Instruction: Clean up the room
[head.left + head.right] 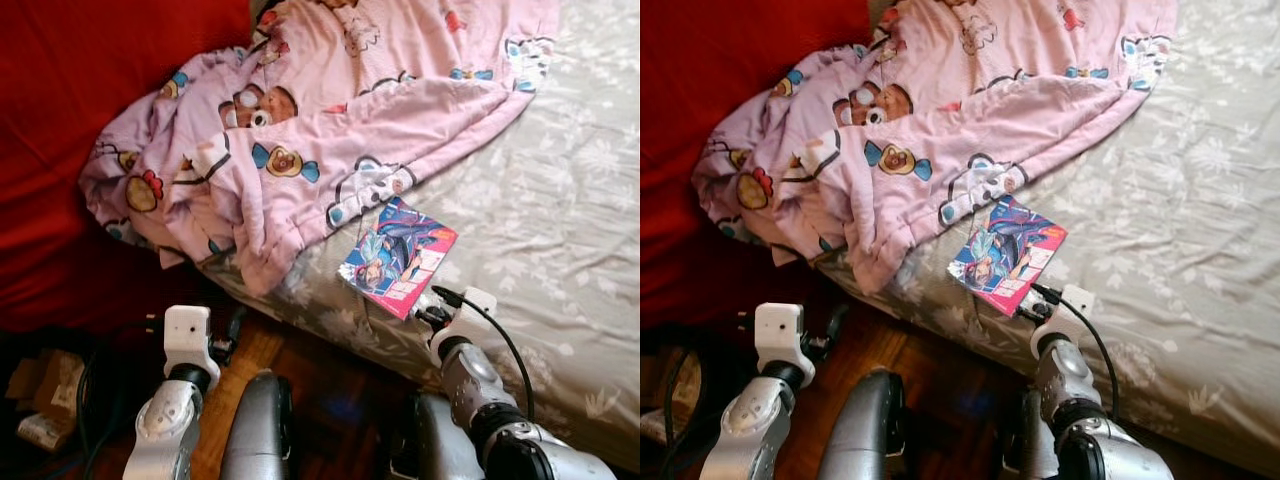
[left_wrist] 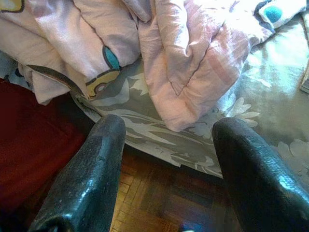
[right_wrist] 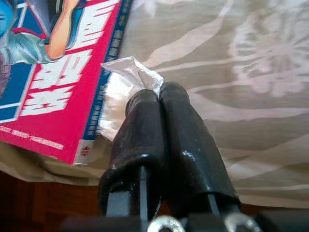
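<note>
A comic book (image 1: 398,257) with a red and blue cover lies on the grey flowered bed sheet (image 1: 560,200), close to the bed's near edge. My right gripper (image 3: 159,94) is beside the book's lower corner. It is shut on a crumpled scrap of clear plastic (image 3: 128,75) that touches the book's edge. My left gripper (image 2: 169,130) is open and holds nothing. It hovers over the wooden floor (image 1: 260,350) just short of the bed's edge, facing the hanging end of a pink cartoon-print blanket (image 1: 300,130).
The pink blanket is bunched over the bed's left and far part and hangs over the edge. A large red cushion or cover (image 1: 80,120) fills the left. Cardboard pieces lie in a dark bin at the lower left.
</note>
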